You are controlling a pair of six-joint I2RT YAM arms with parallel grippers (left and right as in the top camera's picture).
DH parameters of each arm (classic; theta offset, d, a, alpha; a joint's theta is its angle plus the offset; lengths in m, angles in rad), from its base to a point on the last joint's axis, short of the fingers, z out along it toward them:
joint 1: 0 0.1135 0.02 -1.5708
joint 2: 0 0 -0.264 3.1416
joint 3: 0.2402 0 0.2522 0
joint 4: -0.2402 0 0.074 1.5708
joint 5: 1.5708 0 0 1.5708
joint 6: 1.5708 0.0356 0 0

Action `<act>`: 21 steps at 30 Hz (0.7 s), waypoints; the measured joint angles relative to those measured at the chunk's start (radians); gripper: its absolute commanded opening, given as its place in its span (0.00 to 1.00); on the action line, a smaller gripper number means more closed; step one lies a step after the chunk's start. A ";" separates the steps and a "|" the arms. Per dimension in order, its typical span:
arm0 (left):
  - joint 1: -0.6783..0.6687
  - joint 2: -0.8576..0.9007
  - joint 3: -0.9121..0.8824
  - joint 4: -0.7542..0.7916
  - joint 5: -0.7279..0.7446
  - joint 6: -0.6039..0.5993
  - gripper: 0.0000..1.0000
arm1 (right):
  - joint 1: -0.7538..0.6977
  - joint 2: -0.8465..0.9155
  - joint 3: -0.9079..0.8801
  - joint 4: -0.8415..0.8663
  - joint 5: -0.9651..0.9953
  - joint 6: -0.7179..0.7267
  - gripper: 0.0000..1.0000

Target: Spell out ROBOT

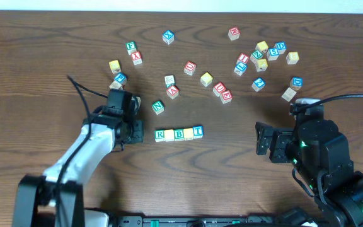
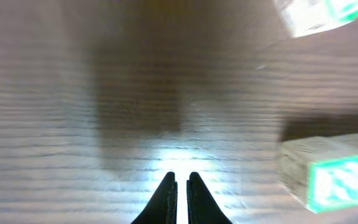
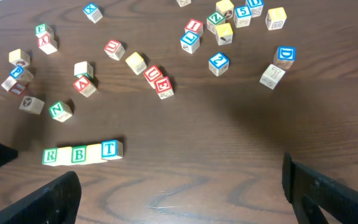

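Observation:
Five cubes stand in one row on the table: green R (image 1: 160, 134), a plain yellow cube (image 1: 169, 134), green B (image 1: 179, 133), a second yellow cube (image 1: 188, 133) and blue T (image 1: 198, 131). The right wrist view shows the same row, from R (image 3: 51, 155) through B (image 3: 79, 153) to T (image 3: 109, 149). My left gripper (image 1: 136, 133) is just left of the R cube, low over the wood. Its jaws (image 2: 181, 186) are shut on nothing, with the R cube (image 2: 331, 180) blurred to their right. My right gripper (image 1: 263, 142) hangs wide open and empty (image 3: 182, 199), well right of the row.
A green N cube (image 1: 158, 107) lies just above the row's left end. Several loose letter cubes are scattered across the far half of the table, with a dense cluster at the back right (image 1: 263, 53). Two red-lettered cubes (image 1: 222, 92) sit behind the row.

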 measured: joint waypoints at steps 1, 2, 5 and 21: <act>0.000 -0.034 0.000 -0.006 -0.001 0.000 0.08 | 0.000 0.000 0.000 0.000 0.000 0.000 0.99; 0.000 -0.058 0.000 -0.009 -0.001 0.000 0.08 | 0.000 0.000 0.000 0.000 0.000 0.000 0.99; 0.000 -0.153 0.000 -0.022 -0.003 0.000 0.08 | 0.000 0.000 0.000 0.000 0.000 0.000 0.99; 0.000 -0.656 0.000 -0.035 -0.004 -0.002 0.98 | 0.000 0.000 0.000 0.000 0.000 0.000 0.99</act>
